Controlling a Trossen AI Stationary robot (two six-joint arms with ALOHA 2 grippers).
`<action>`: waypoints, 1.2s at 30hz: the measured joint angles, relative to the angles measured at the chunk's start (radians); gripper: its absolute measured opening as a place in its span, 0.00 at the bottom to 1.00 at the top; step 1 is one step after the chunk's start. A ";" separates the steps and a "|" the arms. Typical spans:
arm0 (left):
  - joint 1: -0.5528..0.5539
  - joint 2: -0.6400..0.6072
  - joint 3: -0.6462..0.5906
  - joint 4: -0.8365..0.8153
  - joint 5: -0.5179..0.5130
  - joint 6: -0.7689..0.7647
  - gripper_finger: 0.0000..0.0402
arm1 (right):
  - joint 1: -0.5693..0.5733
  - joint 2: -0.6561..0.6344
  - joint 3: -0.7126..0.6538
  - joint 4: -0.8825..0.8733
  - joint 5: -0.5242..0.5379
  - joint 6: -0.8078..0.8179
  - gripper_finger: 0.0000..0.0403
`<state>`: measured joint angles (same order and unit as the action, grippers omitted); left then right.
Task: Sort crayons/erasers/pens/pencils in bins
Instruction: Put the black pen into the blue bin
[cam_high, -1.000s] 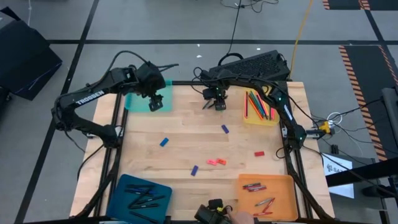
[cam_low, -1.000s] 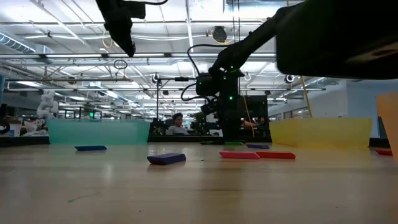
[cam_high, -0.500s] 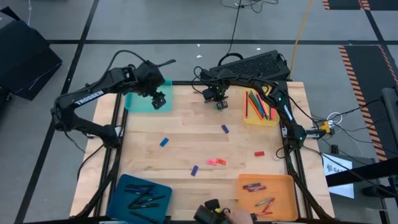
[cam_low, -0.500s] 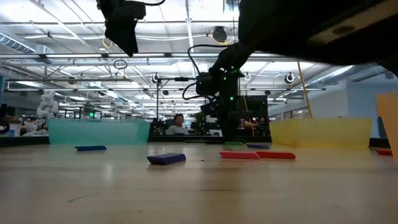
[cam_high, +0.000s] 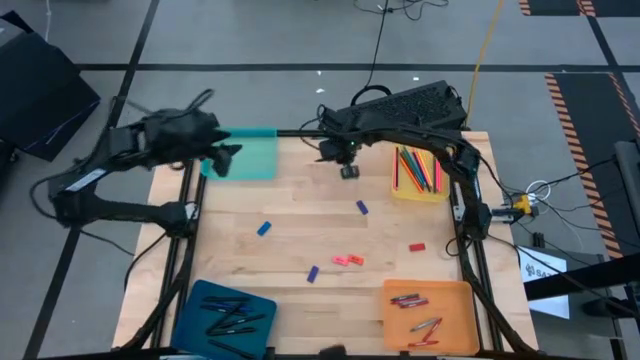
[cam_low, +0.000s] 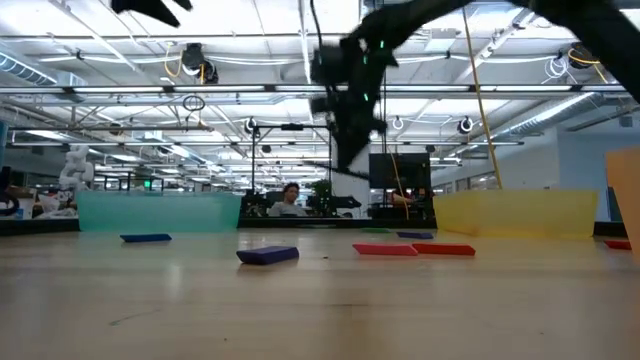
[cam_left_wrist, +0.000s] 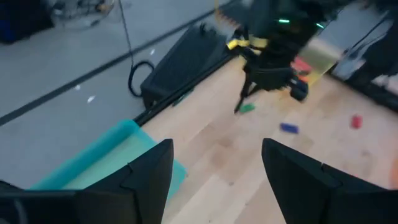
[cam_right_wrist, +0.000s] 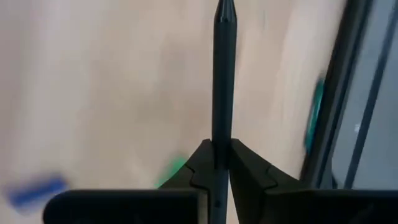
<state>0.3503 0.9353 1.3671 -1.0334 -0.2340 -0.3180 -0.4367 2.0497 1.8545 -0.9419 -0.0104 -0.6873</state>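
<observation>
Pale wooden table (cam_high: 300, 200), a bin at each corner, open workshop floor beyond. Near the far edge, raised off the wood, right gripper (cam_high: 347, 163) clamped on a dark pen (cam_right_wrist: 222, 74), pinched low on the barrel, most of the length jutting out past the fingers. Off at the table's left edge beside the teal bin (cam_high: 255, 158), left gripper (cam_left_wrist: 216, 149) spread wide, holding nothing.

Home for the pen, probably: dark blue bin (cam_high: 225, 315), already holding dark sticks, diagonally opposite the right gripper and well apart from it.

Likely trouble: a grip so far off-centre lets the pen swing or slide during a long, fast carry. Could drop among the loose erasers (cam_high: 348, 261) mid-table, or roll. Jutting tip may catch the blue bin's wall on a low approach and lever out of the fingers. Release from too high may bounce it over the shallow rim. Route crosses the left arm's side, so a clash is possible if both move together. Green eraser (cam_left_wrist: 247, 108) lies just below the right gripper; a dip could knock it.
</observation>
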 joint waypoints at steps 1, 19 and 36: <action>-0.013 -0.032 -0.012 0.005 -0.003 -0.005 0.61 | 0.023 -0.028 0.000 0.011 -0.005 0.036 0.06; -0.375 -0.264 -0.424 0.581 0.295 0.006 0.60 | 0.544 -0.155 0.003 0.852 0.068 0.903 0.06; -0.695 0.066 -0.430 1.118 0.101 0.024 0.41 | 0.704 -0.173 0.003 0.857 0.299 0.866 0.06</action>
<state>-0.3444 1.0015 0.9375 0.0849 -0.1332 -0.2935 0.2672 1.8769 1.8575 -0.0849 0.2883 0.1787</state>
